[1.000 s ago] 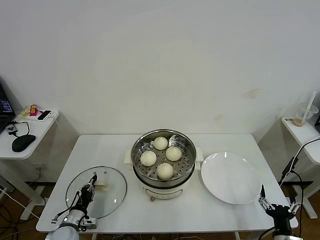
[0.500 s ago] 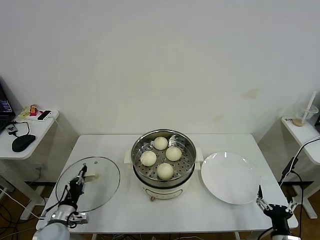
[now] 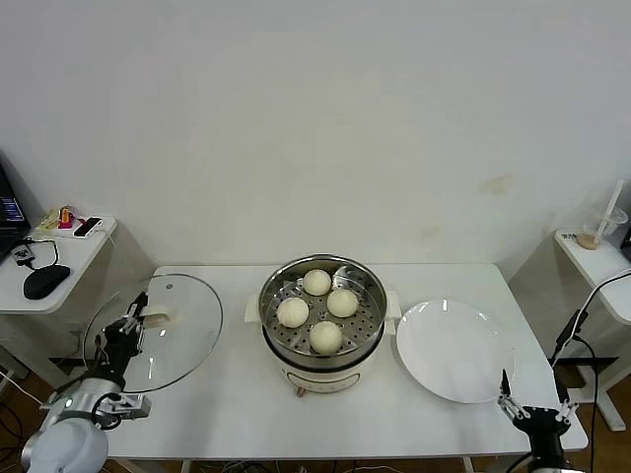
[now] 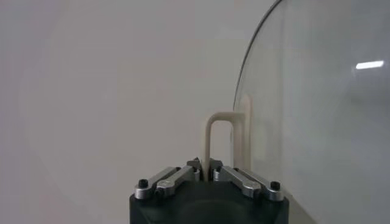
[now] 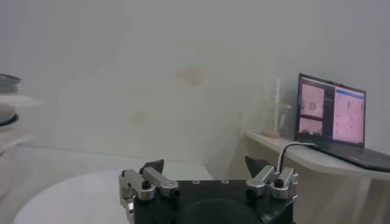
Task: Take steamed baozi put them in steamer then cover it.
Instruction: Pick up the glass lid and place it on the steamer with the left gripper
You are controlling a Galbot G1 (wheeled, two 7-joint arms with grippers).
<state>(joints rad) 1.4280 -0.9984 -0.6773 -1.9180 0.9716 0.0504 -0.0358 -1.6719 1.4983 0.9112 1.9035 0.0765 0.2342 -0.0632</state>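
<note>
Left tool point(image 3: 128, 325) is clamped tight on the cream handle point(image 4: 224, 141) of the cover point(image 3: 158, 330). From the head camera I see the cover lifted clear of the bench point(image 3: 237, 394) and tilted, hanging over the bench's left edge, well apart from the steamer point(image 3: 322, 320). In the left wrist view the handle loop runs straight down between the closed fingers point(image 4: 177, 176), with the glass disc seen nearly edge-on beside it (metal rim visible as a thin arc).

The steamer sits mid-bench, uncovered. All four steamed baozi point(image 3: 326, 337) lie on the perforated tray inside: one toward the back, one at the middle right, one at the left, one at the front. They sit close together, but I cannot tell whether any touch.

Right tool point(image 3: 529, 409) is parked low at the near right corner of the bench, jaws spread wide and gripping nothing; the right wrist view shows both fingers point(image 5: 149, 176) standing apart over bare space. The white plate point(image 3: 455, 350) lies flat just to the right of the steamer, between it and the right tool.

Side table point(image 3: 59, 258) at far left carries a mouse and small items.
</note>
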